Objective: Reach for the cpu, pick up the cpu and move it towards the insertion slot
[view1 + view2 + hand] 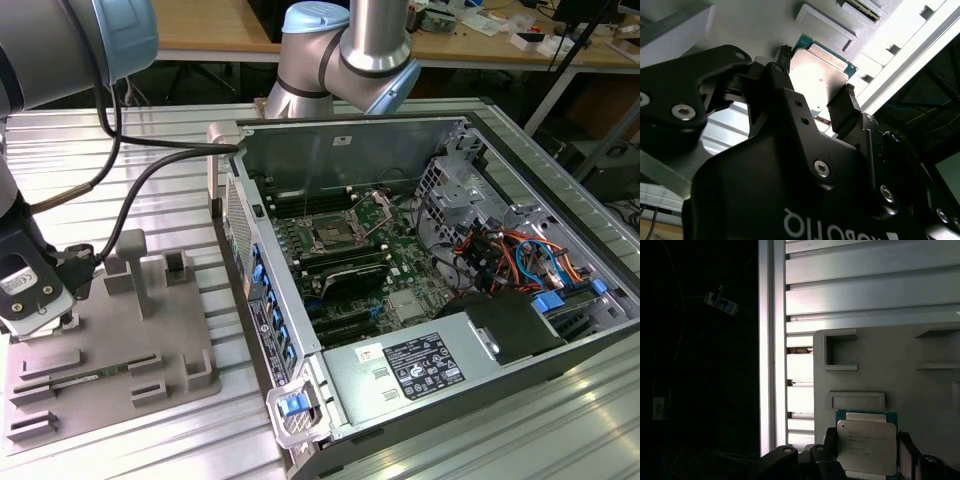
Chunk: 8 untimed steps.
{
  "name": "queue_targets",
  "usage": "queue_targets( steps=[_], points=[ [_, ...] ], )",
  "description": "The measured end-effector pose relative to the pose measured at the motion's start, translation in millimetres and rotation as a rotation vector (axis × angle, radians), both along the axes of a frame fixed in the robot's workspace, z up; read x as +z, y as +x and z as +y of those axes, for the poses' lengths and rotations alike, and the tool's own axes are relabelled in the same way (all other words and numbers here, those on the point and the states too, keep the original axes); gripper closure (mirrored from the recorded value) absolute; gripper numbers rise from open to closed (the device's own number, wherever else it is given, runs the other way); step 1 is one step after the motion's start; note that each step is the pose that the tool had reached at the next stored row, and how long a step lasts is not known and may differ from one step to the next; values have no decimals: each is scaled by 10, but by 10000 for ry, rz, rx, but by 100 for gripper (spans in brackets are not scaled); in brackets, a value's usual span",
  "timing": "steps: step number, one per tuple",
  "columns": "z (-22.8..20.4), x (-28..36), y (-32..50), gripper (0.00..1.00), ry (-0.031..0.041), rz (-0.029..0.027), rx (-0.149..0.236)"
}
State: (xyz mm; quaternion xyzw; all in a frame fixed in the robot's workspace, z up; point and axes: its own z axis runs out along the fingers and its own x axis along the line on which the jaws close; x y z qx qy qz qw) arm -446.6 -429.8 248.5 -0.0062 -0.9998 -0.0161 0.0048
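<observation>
Near the grey plate [930, 390] edge on the bench [865, 290], my gripper [867, 439] straddles the cpu [866, 452]; can't tell if clamped. Best grip: centred, sq. to its sides, light squeeze, no tilt.

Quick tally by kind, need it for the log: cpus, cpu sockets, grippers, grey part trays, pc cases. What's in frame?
cpu: 1
cpu socket: 1
gripper: 1
grey part tray: 1
pc case: 1
Total: 5
</observation>
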Motion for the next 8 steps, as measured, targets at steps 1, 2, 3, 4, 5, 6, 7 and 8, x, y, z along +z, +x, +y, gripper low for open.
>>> queue_targets(
  steps=[1,2,3,4,5,6,7,8],
  points=[
    [0,5,0,45,-1,1,0],
    [0,7,0,45,0,0,-1],
    [0,11,1,45,0,0,0],
    [0,14,2,45,0,0,0],
    [0,16,2,45,0,0,0],
    [0,21,3,45,0,0,0],
    [0,26,3,45,-2,2,0],
    [0,29,3,45,-1,1,-1]
  ],
)
